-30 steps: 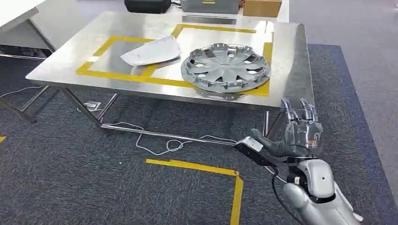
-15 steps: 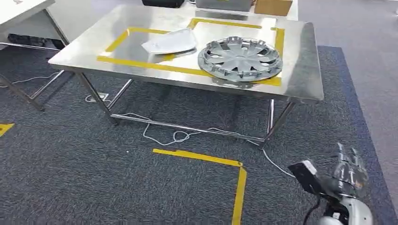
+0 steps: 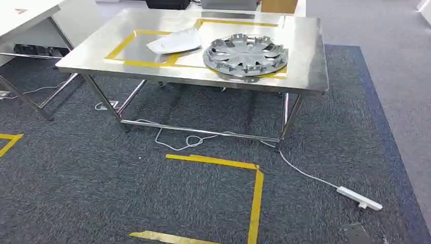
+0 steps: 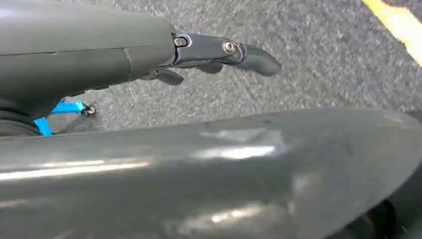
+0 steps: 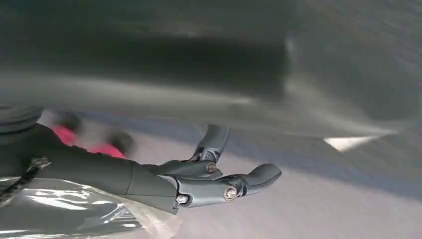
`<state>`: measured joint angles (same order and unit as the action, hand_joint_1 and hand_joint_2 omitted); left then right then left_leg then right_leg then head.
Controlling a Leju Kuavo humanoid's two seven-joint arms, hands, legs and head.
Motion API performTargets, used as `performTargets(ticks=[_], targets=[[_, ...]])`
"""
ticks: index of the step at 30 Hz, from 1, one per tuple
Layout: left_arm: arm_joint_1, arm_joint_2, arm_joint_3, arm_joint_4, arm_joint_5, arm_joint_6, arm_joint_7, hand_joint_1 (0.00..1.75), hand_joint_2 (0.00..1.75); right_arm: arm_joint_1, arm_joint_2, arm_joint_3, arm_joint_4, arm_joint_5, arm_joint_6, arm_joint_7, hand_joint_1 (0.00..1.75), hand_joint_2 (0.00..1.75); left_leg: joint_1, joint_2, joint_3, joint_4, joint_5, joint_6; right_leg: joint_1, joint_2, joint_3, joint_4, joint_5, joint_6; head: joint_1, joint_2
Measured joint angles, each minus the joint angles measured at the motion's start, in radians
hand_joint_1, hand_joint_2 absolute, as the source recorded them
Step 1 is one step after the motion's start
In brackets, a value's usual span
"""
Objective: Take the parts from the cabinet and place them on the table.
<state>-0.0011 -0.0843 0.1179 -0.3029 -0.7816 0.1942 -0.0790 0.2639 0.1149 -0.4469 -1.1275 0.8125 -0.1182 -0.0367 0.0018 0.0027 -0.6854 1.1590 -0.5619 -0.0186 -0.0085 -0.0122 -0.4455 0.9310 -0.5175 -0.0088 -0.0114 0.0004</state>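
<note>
Two parts are lying on the steel desk [image 3: 310, 61], inside the yellow tape: a silver hubcap [image 3: 246, 54] and, just beside it, a white panel [image 3: 174, 41], both well away from the fingers. The left hand [image 4: 209, 52] and right hand [image 5: 199, 181] are hanging over carpet, fingers loosely apart, nothing being gripped. The cabinet should probably be faced squarely before any reach is made.

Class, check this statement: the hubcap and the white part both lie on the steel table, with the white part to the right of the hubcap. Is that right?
Not quite. Both lie on the table, but the head view shows the white part to the left of the hubcap, not the right.
</note>
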Motion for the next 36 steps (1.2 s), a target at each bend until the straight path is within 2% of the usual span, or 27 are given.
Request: performTargets(ticks=[1, 2, 4, 5, 6, 7, 8, 9, 11, 12, 13, 15, 16, 17, 19, 20, 21, 23, 24, 26, 27, 29, 31, 32, 33, 34, 36], targets=[[-0.001, 0.0, 0.0, 0.0, 0.001, 0.0, -0.003, 0.0, 0.0, -0.006, 0.011, -0.029, 0.037, -0.006, 0.014, -0.007, 0.0, 0.0, 0.0, 0.0, -0.008, 0.075, -0.034, -0.003, 0.0, -0.001, -0.019, 0.004, 0.012, 0.0, 0.0, 0.0], [-0.002, -0.001, 0.0, 0.0, 0.002, 0.001, -0.006, 0.0, 0.0, -0.014, 0.02, -0.056, 0.071, -0.013, 0.03, -0.01, 0.0, 0.0, 0.001, 0.0, -0.007, 0.135, -0.032, -0.004, 0.001, -0.002, -0.041, 0.012, 0.024, 0.0, 0.0, 0.0], [-0.005, -0.002, 0.0, 0.0, 0.004, 0.003, -0.012, 0.0, 0.0, -0.032, 0.039, -0.119, 0.141, -0.024, 0.058, -0.009, 0.0, 0.0, 0.001, 0.0, 0.035, 0.139, 0.053, -0.002, 0.002, -0.003, -0.084, 0.037, 0.046, 0.002, -0.001, 0.0], [-0.007, -0.001, 0.0, 0.0, 0.005, 0.004, -0.015, 0.0, 0.0, -0.04, 0.054, -0.146, 0.166, -0.027, 0.066, -0.005, 0.0, 0.0, 0.001, 0.0, 0.082, 0.088, 0.088, 0.002, 0.002, -0.002, -0.109, 0.049, 0.055, 0.004, -0.001, 0.0], [-0.01, -0.001, 0.0, 0.0, 0.008, 0.005, -0.018, 0.0, 0.0, -0.048, 0.066, -0.169, 0.185, -0.026, 0.077, 0.003, 0.0, 0.0, 0.001, -0.001, 0.14, 0.012, 0.089, 0.007, 0.003, 0.0, -0.129, 0.058, 0.063, 0.006, -0.001, 0.0], [-0.015, 0.002, 0.0, 0.0, 0.011, 0.007, -0.019, 0.0, 0.0, -0.057, 0.079, -0.19, 0.201, -0.02, 0.083, 0.011, 0.0, 0.0, -0.001, -0.005, 0.216, -0.091, 0.046, 0.014, 0.004, 0.001, -0.141, 0.067, 0.071, 0.011, -0.001, 0.0], [-0.018, 0.002, 0.0, 0.0, 0.014, 0.01, -0.022, 0.0, 0.0, -0.061, 0.09, -0.209, 0.217, -0.01, 0.088, 0.016, 0.0, 0.0, -0.004, -0.006, 0.263, -0.178, 0.015, 0.021, 0.008, 0.002, -0.149, 0.075, 0.078, 0.017, 0.0, 0.0], [-0.022, 0.002, 0.0, 0.0, 0.016, 0.011, -0.024, 0.0, 0.0, -0.066, 0.096, -0.223, 0.231, -0.002, 0.092, 0.02, 0.0, 0.0, -0.006, -0.005, 0.26, -0.192, 0.004, 0.026, 0.008, -0.001, -0.154, 0.075, 0.089, 0.023, 0.0, 0.0], [-0.023, 0.002, 0.0, 0.0, 0.019, 0.017, -0.029, 0.0, 0.0, -0.08, 0.107, -0.251, 0.263, 0.01, 0.1, 0.02, 0.0, 0.0, -0.009, -0.004, 0.246, -0.192, 0.018, 0.038, 0.005, 0.001, -0.161, 0.065, 0.109, 0.035, -0.001, 0.0], [-0.022, 0.0, 0.0, 0.0, 0.023, 0.022, -0.031, 0.0, 0.0, -0.086, 0.108, -0.262, 0.278, 0.015, 0.106, 0.017, 0.0, 0.0, -0.001, 0.002, 0.231, -0.2, 0.035, 0.048, 0.003, 0.003, -0.17, 0.071, 0.108, 0.04, -0.003, 0.0], [-0.023, 0.002, 0.0, 0.0, 0.024, 0.03, -0.03, 0.0, 0.0, -0.09, 0.113, -0.273, 0.295, 0.019, 0.111, 0.015, 0.0, 0.0, -0.002, 0.004, 0.218, -0.199, 0.046, 0.055, 0.002, 0.006, -0.185, 0.089, 0.063, 0.043, 0.001, 0.0], [-0.022, -0.002, 0.0, 0.0, 0.036, 0.058, -0.018, 0.0, 0.0, -0.099, 0.114, -0.293, 0.323, 0.025, 0.114, 0.007, 0.0, 0.0, -0.003, 0.004, 0.187, -0.199, 0.072, 0.061, -0.001, 0.008, -0.217, 0.208, -0.071, 0.052, 0.005, 0.0], [-0.021, -0.006, 0.001, 0.0, 0.037, 0.068, -0.012, 0.0, 0.0, -0.107, 0.114, -0.303, 0.336, 0.025, 0.116, 0.001, 0.0, 0.0, -0.005, 0.007, 0.17, -0.198, 0.085, 0.06, -0.001, 0.008, -0.235, 0.287, -0.111, 0.056, 0.004, 0.0], [-0.021, -0.011, 0.0, 0.0, 0.038, 0.071, -0.008, 0.0, 0.0, -0.113, 0.114, -0.311, 0.348, 0.025, 0.12, -0.004, 0.0, 0.0, -0.005, 0.009, 0.154, -0.197, 0.097, 0.059, -0.001, 0.008, -0.245, 0.35, -0.117, 0.057, 0.006, 0.0], [-0.019, -0.02, 0.0, 0.0, 0.045, 0.072, -0.001, 0.0, 0.0, -0.124, 0.114, -0.325, 0.371, 0.021, 0.13, -0.016, 0.0, 0.0, -0.005, 0.012, 0.125, -0.195, 0.119, 0.054, -0.002, 0.008, -0.218, 0.371, -0.044, 0.059, 0.006, 0.0], [-0.018, -0.024, 0.0, 0.0, 0.05, 0.072, 0.002, 0.0, 0.0, -0.13, 0.114, -0.333, 0.385, 0.017, 0.134, -0.024, 0.0, 0.0, -0.004, 0.012, 0.113, -0.194, 0.129, 0.051, -0.003, 0.008, -0.172, 0.32, 0.001, 0.059, 0.005, 0.0], [-0.017, -0.026, 0.0, 0.0, 0.056, 0.072, 0.002, 0.0, 0.0, -0.136, 0.114, -0.341, 0.397, 0.013, 0.138, -0.031, 0.0, 0.0, -0.003, 0.012, 0.103, -0.192, 0.138, 0.046, -0.004, 0.008, -0.1, 0.224, 0.019, 0.058, 0.005, 0.0], [-0.017, -0.028, 0.0, -0.002, 0.06, 0.073, 0.002, 0.0, 0.0, -0.153, 0.114, -0.35, 0.418, 0.007, 0.145, -0.04, 0.0, 0.0, -0.011, 0.012, 0.096, -0.179, 0.148, 0.036, -0.004, 0.01, 0.037, 0.032, -0.033, 0.056, 0.008, 0.0], [-0.017, -0.027, 0.001, -0.002, 0.065, 0.074, 0.002, 0.0, 0.0, -0.164, 0.114, -0.357, 0.429, 0.005, 0.149, -0.043, 0.0, 0.0, -0.013, 0.012, 0.093, -0.176, 0.155, 0.03, -0.003, 0.012, 0.031, 0.015, -0.049, 0.044, 0.005, 0.0], [-0.019, -0.028, 0.001, -0.002, 0.071, 0.078, -0.001, 0.0, 0.0, -0.172, 0.114, -0.37, 0.454, -0.001, 0.15, -0.049, 0.0, 0.0, -0.007, 0.013, 0.092, -0.178, 0.166, 0.02, 0.001, 0.01, 0.024, 0.02, -0.047, 0.03, 0.007, 0.0], [-0.015, -0.027, 0.001, -0.002, 0.074, 0.08, -0.002, 0.0, 0.0, -0.173, 0.114, -0.377, 0.466, -0.005, 0.152, -0.052, 0.0, 0.0, -0.005, 0.011, 0.088, -0.175, 0.165, 0.013, -0.002, 0.006, 0.02, 0.017, -0.037, 0.015, 0.009, 0.0], [-0.009, -0.027, 0.001, -0.002, 0.077, 0.082, -0.003, 0.0, 0.0, -0.18, 0.112, -0.389, 0.477, -0.015, 0.155, -0.055, 0.0, 0.0, -0.001, 0.006, 0.061, -0.102, 0.079, 0.001, -0.002, 0.003, 0.006, 0.018, -0.023, -0.004, 0.004, 0.0], [-0.005, -0.027, 0.001, -0.002, 0.08, 0.084, -0.005, 0.0, 0.0, -0.184, 0.112, -0.397, 0.489, -0.024, 0.161, -0.058, 0.0, 0.0, 0.001, 0.005, 0.006, 0.06, -0.015, -0.006, 0.0, 0.001, -0.011, 0.019, -0.012, -0.006, 0.003, 0.0], [-0.003, -0.027, 0.001, -0.002, 0.082, 0.084, -0.005, 0.0, 0.0, -0.185, 0.112, -0.402, 0.496, -0.029, 0.163, -0.059, 0.0, 0.0, 0.001, 0.005, -0.012, 0.132, -0.041, -0.008, 0.002, 0.001, -0.02, 0.02, -0.006, -0.005, 0.004, 0.0], [-0.001, -0.027, 0.001, -0.002, 0.086, 0.085, -0.006, 0.0, 0.0, -0.186, 0.111, -0.408, 0.501, -0.032, 0.165, -0.061, 0.0, 0.0, 0.001, 0.005, -0.007, 0.148, -0.037, -0.007, 0.003, 0.001, -0.024, 0.021, -0.003, -0.005, 0.003, 0.0], [0.0, -0.027, 0.001, -0.002, 0.087, 0.087, -0.006, 0.0, 0.0, -0.186, 0.111, -0.412, 0.505, -0.034, 0.165, -0.062, 0.0, 0.0, 0.001, 0.005, 0.021, 0.117, -0.011, -0.005, 0.004, 0.001, -0.026, 0.021, -0.001, -0.004, 0.004, 0.0], [0.0, -0.027, 0.001, -0.002, 0.088, 0.088, -0.008, 0.0, 0.0, -0.192, 0.111, -0.417, 0.511, -0.04, 0.168, -0.062, 0.0, 0.0, 0.001, 0.004, 0.118, -0.042, 0.065, 0.007, 0.007, 0.002, -0.017, 0.024, 0.002, -0.002, 0.003, 0.0]])
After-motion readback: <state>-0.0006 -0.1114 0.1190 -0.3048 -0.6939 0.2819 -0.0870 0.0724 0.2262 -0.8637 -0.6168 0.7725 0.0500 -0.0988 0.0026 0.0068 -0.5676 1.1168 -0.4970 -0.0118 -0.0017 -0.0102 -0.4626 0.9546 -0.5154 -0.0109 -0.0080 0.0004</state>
